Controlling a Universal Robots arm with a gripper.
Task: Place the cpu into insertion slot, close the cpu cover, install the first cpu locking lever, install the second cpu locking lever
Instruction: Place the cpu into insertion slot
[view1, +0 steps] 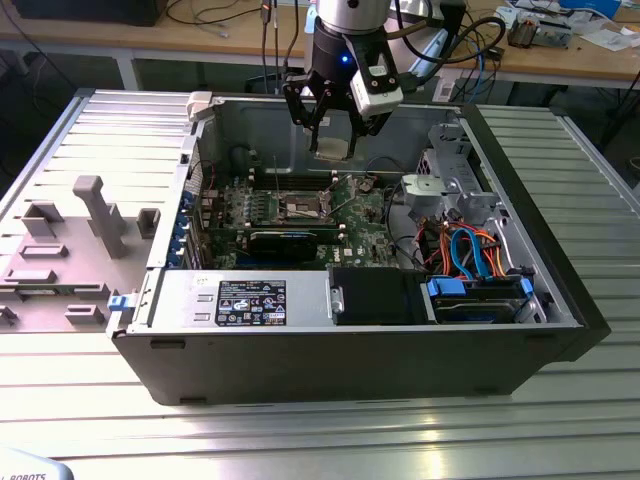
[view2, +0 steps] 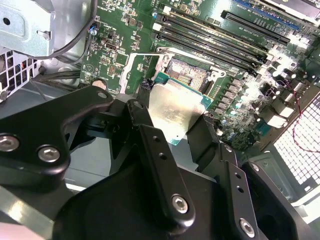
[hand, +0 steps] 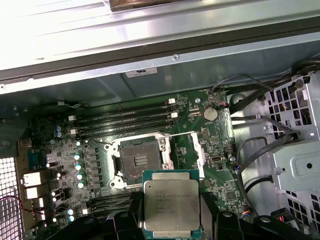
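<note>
My gripper (view1: 333, 143) hangs inside the open computer case, shut on the cpu (view1: 332, 149), a flat square chip with a silvery top. In both wrist views the black fingers (hand: 132, 212) clamp two opposite edges of the cpu (hand: 171, 202) (view2: 175, 112). The chip is held in the air above the green board, apart from the insertion slot (hand: 141, 162) (view2: 188, 75) (view1: 300, 207), whose dark centre lies bare. The cpu cover (hand: 194, 150) (view2: 131, 70) stands flipped open at one side of the slot. A thin metal lever (hand: 150, 138) runs along the slot's edge by the memory slots.
Long black memory slots (hand: 125, 122) lie beside the socket. A metal drive cage (view1: 450, 180) and orange and blue cables (view1: 470, 255) fill the case at the exterior view's right. The power supply (view1: 240, 300) sits at the front. A grey fixture (view1: 90, 215) stands outside, left.
</note>
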